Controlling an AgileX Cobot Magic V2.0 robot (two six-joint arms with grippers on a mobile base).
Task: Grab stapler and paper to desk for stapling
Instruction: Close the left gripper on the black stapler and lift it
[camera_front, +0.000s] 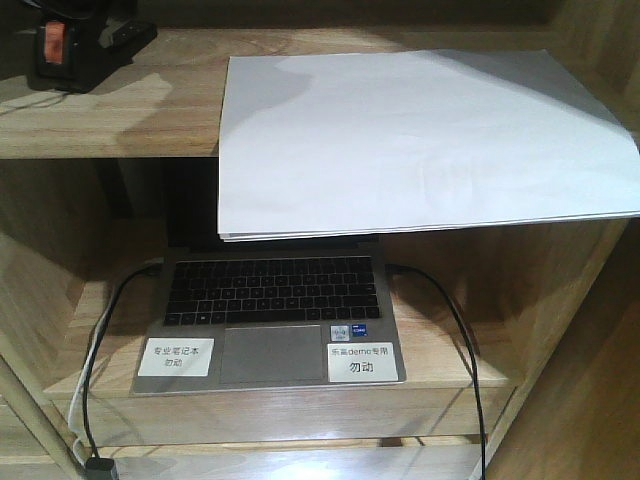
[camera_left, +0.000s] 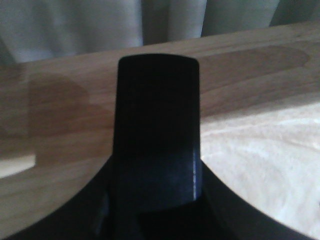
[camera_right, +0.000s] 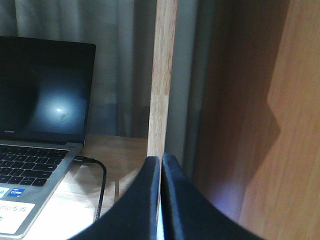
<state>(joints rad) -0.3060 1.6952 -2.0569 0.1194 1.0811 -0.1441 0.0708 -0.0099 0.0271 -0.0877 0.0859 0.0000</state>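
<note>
Front-facing view, near to far: a laptop (camera_front: 270, 320) sits open on the lower shelf. Above it, the paper (camera_front: 420, 140) lies flat on the upper shelf (camera_front: 110, 120), its near edge overhanging the shelf front. The stapler (camera_front: 85, 45) is in the left gripper, at the shelf's left end, well apart from the paper.

Right wrist view: the right gripper (camera_right: 161, 165) has its fingertips pressed together and holds nothing. It hangs beside a shelf upright, to the right of the laptop.

Left wrist view: the left gripper (camera_left: 157, 135) holds the stapler, a dark block, over a wooden surface (camera_left: 60, 115).

Only the paper is not yet grasped. The overhanging edge looks the best hold for the paper: spread the fingers first, then pinch the whole stack from above and below so that no sheet slides.
</note>
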